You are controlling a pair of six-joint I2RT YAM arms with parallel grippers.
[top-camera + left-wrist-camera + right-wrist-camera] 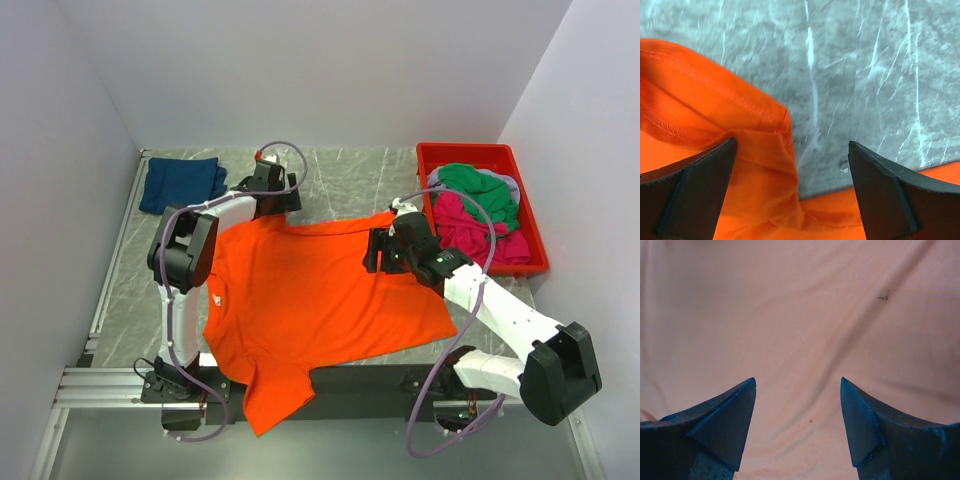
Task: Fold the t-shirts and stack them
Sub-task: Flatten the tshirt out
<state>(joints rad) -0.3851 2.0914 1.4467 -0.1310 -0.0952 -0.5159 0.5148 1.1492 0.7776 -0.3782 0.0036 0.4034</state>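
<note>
Now the orange shirt point(320, 300) lies spread on the surface point(350, 180). The left hand point(792, 145) and right hand point(797, 382) hover released at its far edge. Each should pinch both layers, the left at the sleeve and the right at the hem end, so the fold lands square.

Orange t-shirt point(320, 300) lies spread flat; navy one point(180, 183) sits folded, far left.

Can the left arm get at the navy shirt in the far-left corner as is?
Probably yes: the left gripper is open and empty, and only bare table lies between it and the navy shirt.
</note>
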